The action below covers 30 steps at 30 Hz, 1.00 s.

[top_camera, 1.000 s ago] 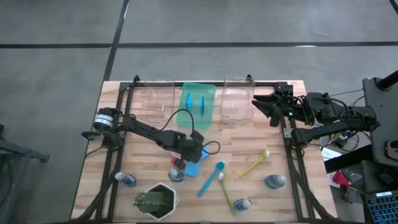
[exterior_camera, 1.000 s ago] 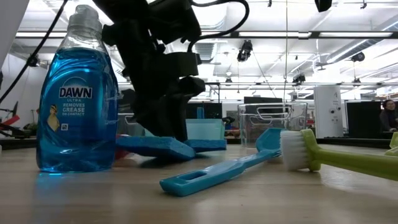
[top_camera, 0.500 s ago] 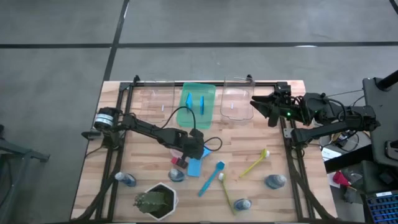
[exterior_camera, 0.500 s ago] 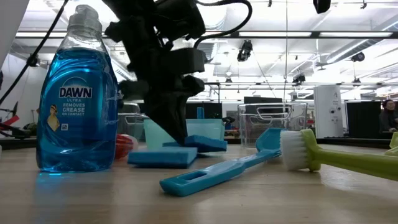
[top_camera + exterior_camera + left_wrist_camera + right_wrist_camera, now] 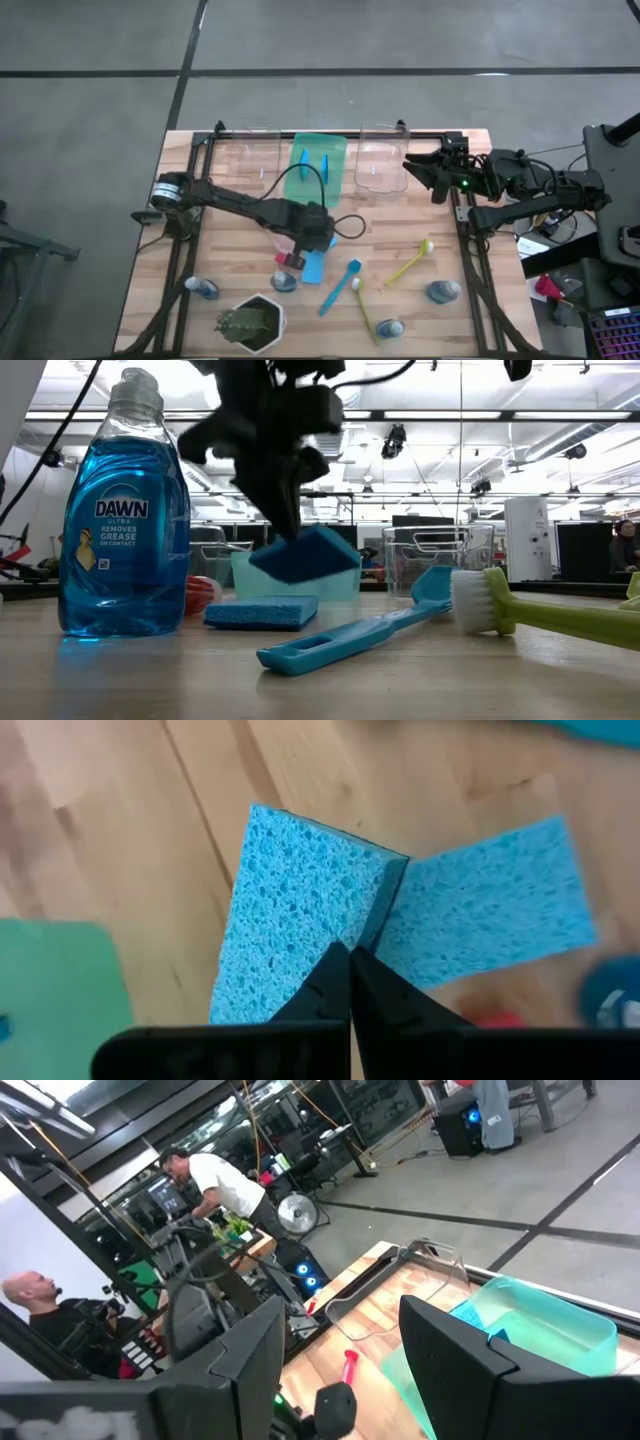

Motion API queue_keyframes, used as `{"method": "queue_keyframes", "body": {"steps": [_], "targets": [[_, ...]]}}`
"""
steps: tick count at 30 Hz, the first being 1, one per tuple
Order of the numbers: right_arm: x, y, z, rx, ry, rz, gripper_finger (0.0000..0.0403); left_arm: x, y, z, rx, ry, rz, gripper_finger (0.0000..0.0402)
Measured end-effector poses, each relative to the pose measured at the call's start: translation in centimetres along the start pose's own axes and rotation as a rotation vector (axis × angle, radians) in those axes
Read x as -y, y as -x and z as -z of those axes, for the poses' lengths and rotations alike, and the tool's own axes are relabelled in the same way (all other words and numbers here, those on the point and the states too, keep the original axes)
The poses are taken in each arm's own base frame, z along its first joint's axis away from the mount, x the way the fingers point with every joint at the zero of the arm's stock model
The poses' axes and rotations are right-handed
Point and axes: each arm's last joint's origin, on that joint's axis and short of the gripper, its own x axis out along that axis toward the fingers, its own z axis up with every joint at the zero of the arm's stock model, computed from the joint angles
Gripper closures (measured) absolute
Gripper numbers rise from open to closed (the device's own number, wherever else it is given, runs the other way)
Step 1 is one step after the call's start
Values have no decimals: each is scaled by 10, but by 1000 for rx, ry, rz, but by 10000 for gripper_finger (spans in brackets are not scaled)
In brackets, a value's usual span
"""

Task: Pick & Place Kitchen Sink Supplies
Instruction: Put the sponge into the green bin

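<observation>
Above table (image 5: 420,680), sponge (image 5: 303,554) in left claw (image 5: 348,952)

Robotics lab, open ceiling, equipment racks (image 5: 525,538)

"DAWN ULTRA" on blue bottle (image 5: 122,520)

A blue sponge (image 5: 303,555) is hanging tilted in the air, pinched at its edge by the left gripper (image 5: 349,960). A second blue sponge (image 5: 262,613) is lying flat on the table (image 5: 400,230) beneath it. A blue dish brush (image 5: 365,630) and a yellow-green brush (image 5: 545,615) are lying nearby, beside an upright blue bottle (image 5: 124,520).
</observation>
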Motion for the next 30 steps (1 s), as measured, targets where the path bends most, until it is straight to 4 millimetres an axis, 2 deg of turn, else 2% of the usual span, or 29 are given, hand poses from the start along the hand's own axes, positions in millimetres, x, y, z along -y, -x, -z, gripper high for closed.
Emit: {"method": "queue_keyframes", "body": {"steps": [7, 10, 18, 22, 30], "targets": [[-1, 4, -4, 23, -3, -17, 209, -8, 37, -17, -24, 117, -28, 401], [-4, 9, -12, 67, 19, -60, 209, -12, 53, -22, -27, 188, -58, 401], [-8, 23, -29, 133, 86, -103, 209, -33, 93, -30, -24, 349, -282, 402], [-10, 29, -35, 154, 116, -118, 209, -50, 101, -28, -8, 383, -340, 401], [-9, 36, -39, 160, 152, -143, 209, -87, 103, -9, -88, 430, -465, 401]]}}
